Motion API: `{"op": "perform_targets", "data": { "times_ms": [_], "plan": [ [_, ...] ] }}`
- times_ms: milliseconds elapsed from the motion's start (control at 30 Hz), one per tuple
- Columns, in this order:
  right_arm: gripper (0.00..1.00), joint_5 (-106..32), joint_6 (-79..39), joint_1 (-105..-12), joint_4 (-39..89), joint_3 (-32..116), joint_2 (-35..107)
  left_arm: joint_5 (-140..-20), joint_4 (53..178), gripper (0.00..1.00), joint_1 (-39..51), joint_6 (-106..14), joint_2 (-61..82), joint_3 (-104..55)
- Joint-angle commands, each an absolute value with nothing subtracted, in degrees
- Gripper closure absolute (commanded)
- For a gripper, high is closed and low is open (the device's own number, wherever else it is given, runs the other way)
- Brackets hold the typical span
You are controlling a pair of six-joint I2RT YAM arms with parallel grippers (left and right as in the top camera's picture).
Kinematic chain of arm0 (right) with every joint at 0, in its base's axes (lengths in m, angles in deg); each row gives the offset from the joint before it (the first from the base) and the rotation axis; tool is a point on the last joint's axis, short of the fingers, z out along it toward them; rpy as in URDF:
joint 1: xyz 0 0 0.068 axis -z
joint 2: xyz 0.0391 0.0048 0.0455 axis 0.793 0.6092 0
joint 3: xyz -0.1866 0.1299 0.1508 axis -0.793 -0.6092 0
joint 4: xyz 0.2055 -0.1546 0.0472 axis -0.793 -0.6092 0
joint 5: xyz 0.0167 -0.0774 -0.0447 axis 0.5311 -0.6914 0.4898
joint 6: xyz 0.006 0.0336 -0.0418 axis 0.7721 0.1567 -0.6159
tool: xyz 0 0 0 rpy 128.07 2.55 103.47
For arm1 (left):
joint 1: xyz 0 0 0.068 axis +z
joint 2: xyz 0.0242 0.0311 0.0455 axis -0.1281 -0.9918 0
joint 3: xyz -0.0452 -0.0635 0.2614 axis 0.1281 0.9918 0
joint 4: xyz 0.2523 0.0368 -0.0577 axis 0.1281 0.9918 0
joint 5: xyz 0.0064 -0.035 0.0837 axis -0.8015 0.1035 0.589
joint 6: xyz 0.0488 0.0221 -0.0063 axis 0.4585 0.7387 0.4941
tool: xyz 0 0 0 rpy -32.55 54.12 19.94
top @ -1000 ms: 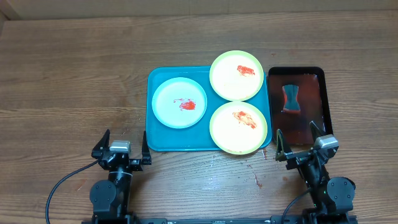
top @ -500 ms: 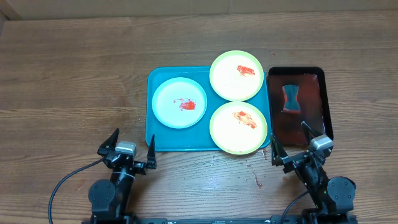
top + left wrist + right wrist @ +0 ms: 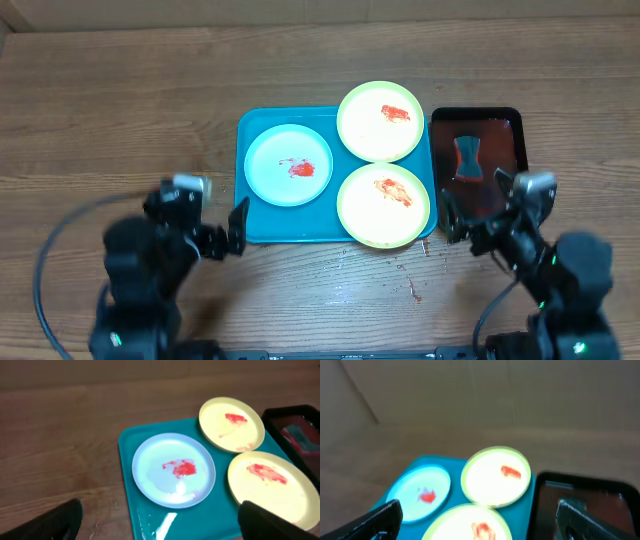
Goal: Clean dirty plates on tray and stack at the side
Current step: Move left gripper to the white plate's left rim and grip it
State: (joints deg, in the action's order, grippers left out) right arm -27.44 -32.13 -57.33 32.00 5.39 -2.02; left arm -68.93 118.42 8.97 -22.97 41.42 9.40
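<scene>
Both arms are rising off the near edge of the table (image 3: 120, 100) compared with a second ago, looming larger and blurrier in the overhead view. The left gripper (image 3: 197, 222) is hanging just off the near-left corner of the tray (image 3: 262, 228), its fingers (image 3: 50, 522) spreading wide and gripping nothing. The right gripper (image 3: 477, 205) is hovering over the near end of the dark reddish tray (image 3: 498, 130), likewise released and carrying nothing.

Between the arms, thin red smears (image 3: 414, 290) are marking the bare wood. Just beyond them the teal tray is lying flat, carrying all three plates, each showing red sauce. The nearer yellow-green plate (image 3: 384, 205) is sitting on the tray's near-right corner, its edge overhanging the rim. The light-blue plate (image 3: 288, 165) is resting further left, wholly inside the tray. The farther yellow-green plate (image 3: 380, 121) is overlapping the far-right corner, jutting past the tray's far rim and lying just beside the nearer one.

To the right, the dark tray is lying just beside the teal one, holding a blue-grey waisted item (image 3: 467, 158) towards its far end.
</scene>
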Motion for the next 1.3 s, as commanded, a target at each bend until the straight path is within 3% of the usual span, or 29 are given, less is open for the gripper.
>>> {"op": "perform_targets", "data": {
  "times_ms": [0,300,700,833,933,1033,1267],
  "plan": [
    [0.0,-27.4,-31.9,-56.7,26.8,15.1,6.2,-70.7,125.2,0.0,9.2,-23.5,30.7,-3.0],
    [0.0,-24.4,-31.8,-55.9,1.5,43.2,32.6,-78.6,144.8,0.0,9.2,-22.9,4.3,-27.5],
    [0.03,-17.1,-32.5,-55.9,-5.7,46.2,43.8,-76.3,137.1,0.0,9.2,-28.1,-10.0,-27.8],
    [0.04,-17.8,-32.5,-55.9,-6.6,46.2,44.1,-74.5,137.5,0.21,8.4,-32.2,-13.8,-27.7],
    [0.04,-18.2,-32.5,-55.9,-6.7,46.2,44.1,-70.4,138.0,0.28,6.6,-38.8,-17.0,-27.7],
    [0.04,-19.1,-32.5,-55.9,-6.7,46.2,44.1,-67.0,138.1,0.42,3.9,-41.8,-20.3,-27.7],
    [0.05,-19.6,-32.5,-55.9,-6.0,46.2,44.2,-52.9,139.6,0.4,0.6,-47.7,-24.5,-27.7]
  ]
}}
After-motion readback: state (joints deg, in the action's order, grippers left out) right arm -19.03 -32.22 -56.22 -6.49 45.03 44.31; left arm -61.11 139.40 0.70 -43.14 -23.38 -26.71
